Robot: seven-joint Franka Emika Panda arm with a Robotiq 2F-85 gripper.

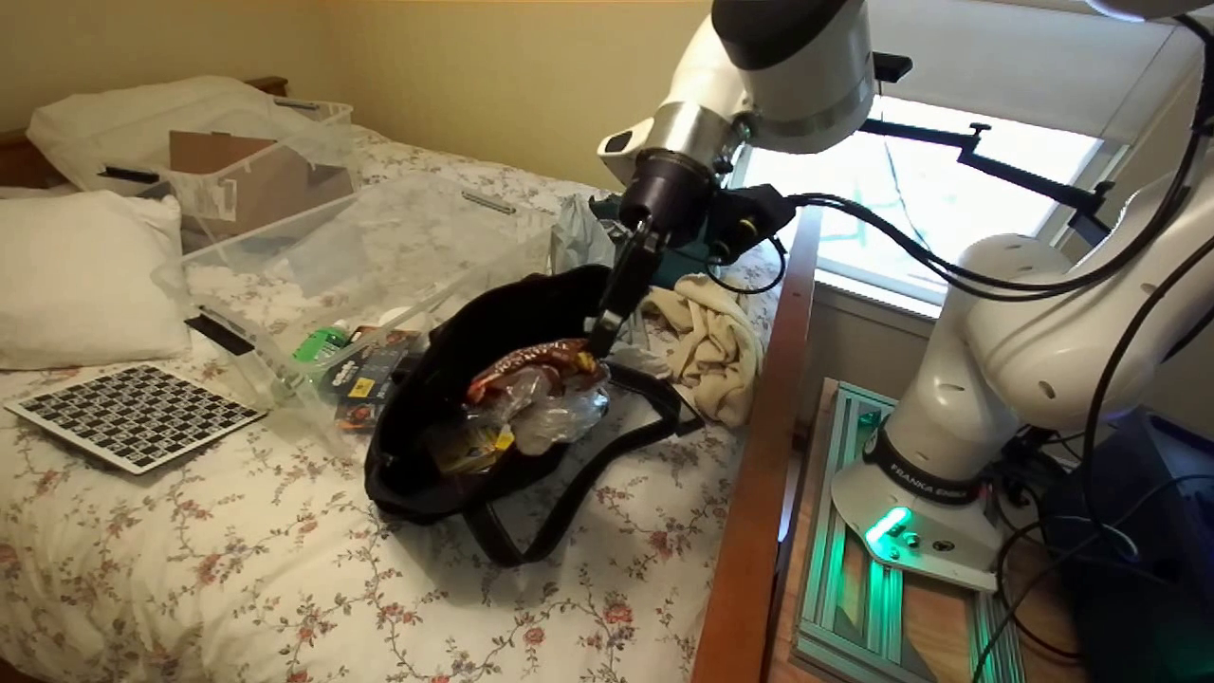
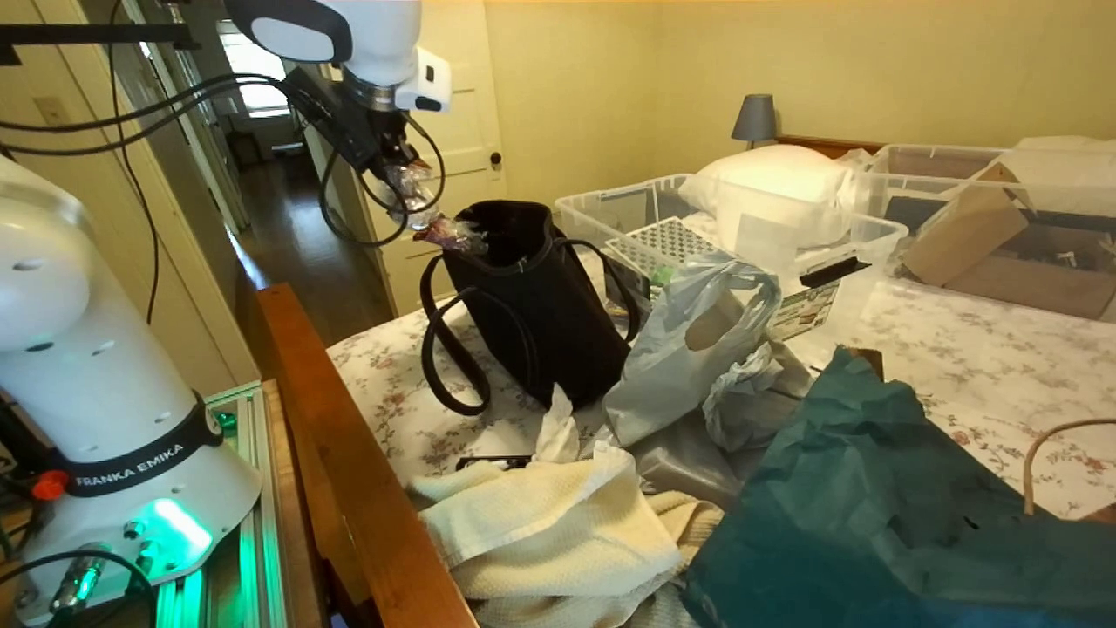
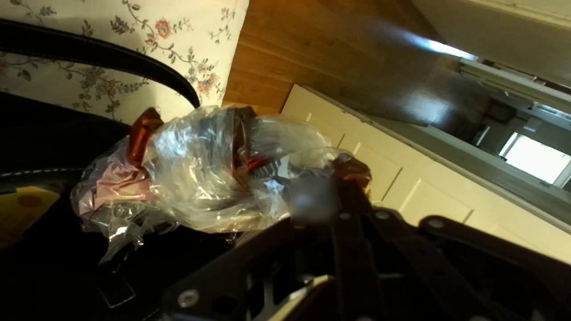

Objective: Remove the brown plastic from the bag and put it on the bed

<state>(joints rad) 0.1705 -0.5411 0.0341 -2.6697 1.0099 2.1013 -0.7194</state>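
Note:
The brown plastic (image 1: 531, 363) is a crumpled reddish-brown wrapper with clear film around it. My gripper (image 1: 603, 337) is shut on one end of it, and the rest hangs down. The black bag (image 1: 403, 489) lies open on the flowered bed (image 1: 313, 588). In an exterior view the gripper (image 2: 394, 166) is above the bag (image 2: 545, 323), and the plastic's lower end (image 2: 445, 234) is at the mouth's rim; contact is unclear. In the wrist view the plastic (image 3: 243, 149) stretches left from the fingertips (image 3: 334, 191), which are partly blurred.
Yellowish packets (image 1: 474, 451) lie inside the bag. Its strap (image 1: 541, 541) loops onto the bed. Clear bins (image 1: 360, 256), a checkered board (image 1: 137, 417), a cream cloth (image 1: 711, 332), a grey plastic bag (image 2: 689, 349) and a teal sheet (image 2: 872, 515) are around. A wooden bed rail (image 1: 759, 531) borders the robot.

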